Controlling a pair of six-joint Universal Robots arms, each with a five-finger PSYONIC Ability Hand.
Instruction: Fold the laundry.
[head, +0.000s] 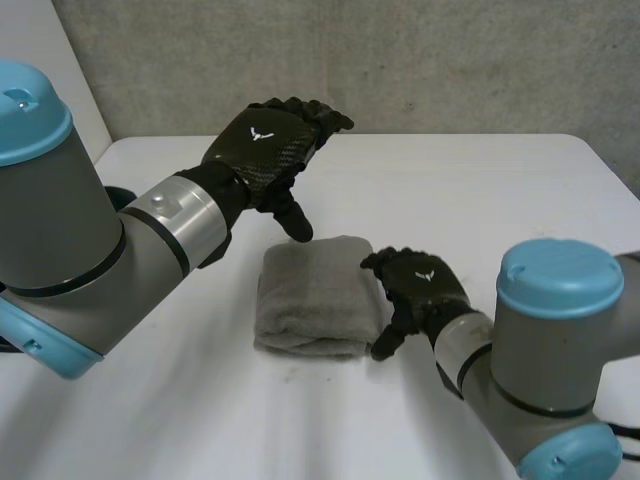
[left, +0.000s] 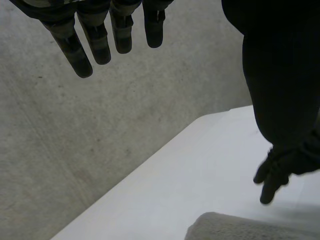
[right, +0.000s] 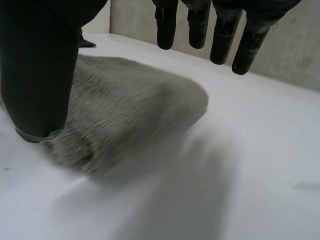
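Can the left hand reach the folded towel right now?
Probably yes. The left hand hangs open above the towel with nothing between them; the right hand sits beside it, leaving its top free.

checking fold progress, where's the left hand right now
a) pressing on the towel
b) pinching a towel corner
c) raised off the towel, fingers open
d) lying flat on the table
c: the left hand hangs above the table with its fingers straight, apart from the folded towel and holding nothing.
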